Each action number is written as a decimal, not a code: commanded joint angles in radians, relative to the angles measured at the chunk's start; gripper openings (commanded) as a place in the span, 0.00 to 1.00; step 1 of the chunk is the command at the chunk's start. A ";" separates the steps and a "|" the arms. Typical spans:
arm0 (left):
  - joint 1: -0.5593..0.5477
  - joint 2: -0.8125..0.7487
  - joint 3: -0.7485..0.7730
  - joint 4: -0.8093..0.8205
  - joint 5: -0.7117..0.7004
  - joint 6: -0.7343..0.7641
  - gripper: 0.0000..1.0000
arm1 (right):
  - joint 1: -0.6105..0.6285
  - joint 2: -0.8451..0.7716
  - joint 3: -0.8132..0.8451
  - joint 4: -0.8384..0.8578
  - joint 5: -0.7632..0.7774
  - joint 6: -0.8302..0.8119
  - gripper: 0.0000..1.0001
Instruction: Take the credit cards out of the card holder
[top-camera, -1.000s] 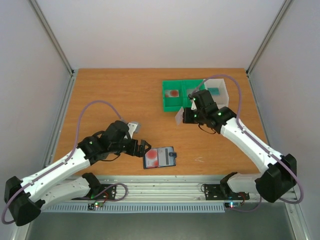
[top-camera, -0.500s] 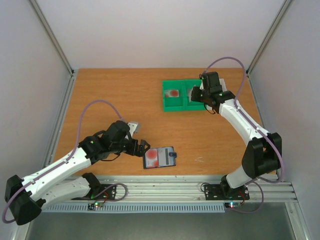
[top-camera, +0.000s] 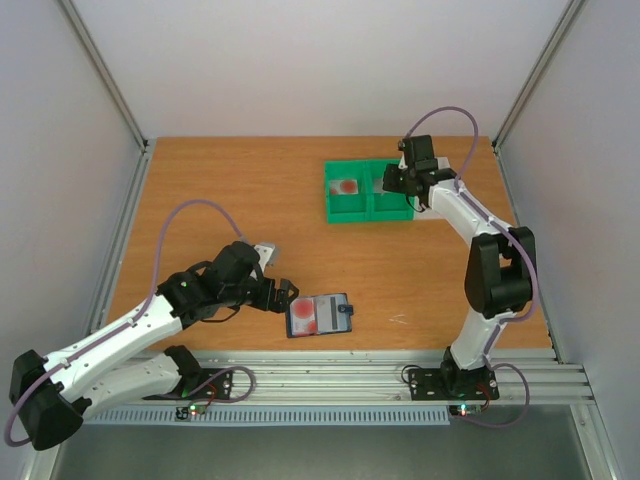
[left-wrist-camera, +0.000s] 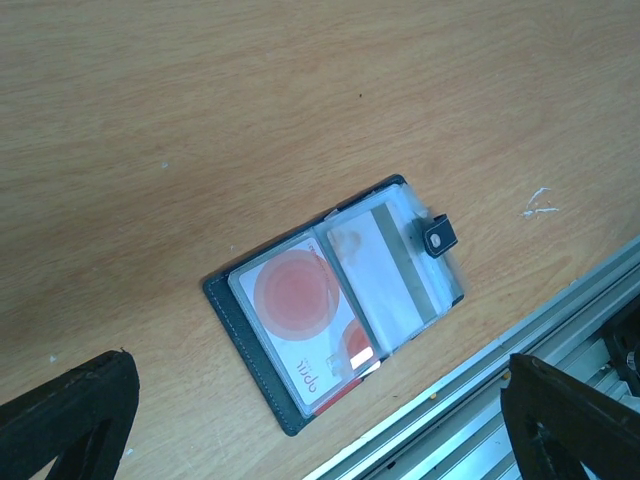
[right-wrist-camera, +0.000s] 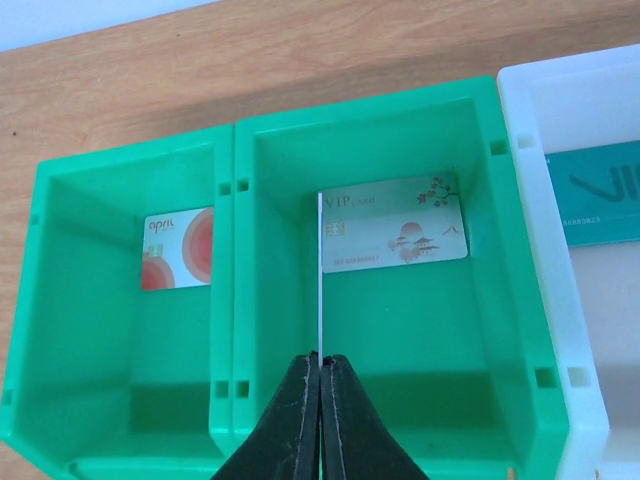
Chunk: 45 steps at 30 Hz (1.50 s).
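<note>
Orange-brown wooden tabletop (top-camera: 230, 190), enclosed by plain white walls (top-camera: 300, 60). A dark navy folding card holder (left-wrist-camera: 335, 310) lies open near the front metal rail (top-camera: 350, 362), just beside the left gripper (top-camera: 284, 297), whose jaws are spread wide. The right gripper (right-wrist-camera: 321, 372) is clamped on a thin pale card (right-wrist-camera: 320, 280) held edge-on over a green plastic bin (right-wrist-camera: 400, 340).

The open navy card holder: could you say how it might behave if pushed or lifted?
Flat on the wooden table, the dark navy folding card holder would probably slide, not tip. Its glossy clear sleeves look slippery; lifted, it may fold.
</note>
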 joint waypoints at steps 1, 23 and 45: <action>-0.002 -0.008 0.002 0.001 -0.023 0.009 0.99 | -0.018 0.053 0.057 0.061 -0.054 -0.010 0.01; -0.002 0.053 0.028 -0.012 -0.021 0.012 0.99 | -0.043 0.244 0.134 0.115 -0.125 0.037 0.01; -0.002 0.071 0.024 -0.015 -0.022 -0.004 0.99 | -0.067 0.341 0.184 0.089 -0.121 0.046 0.11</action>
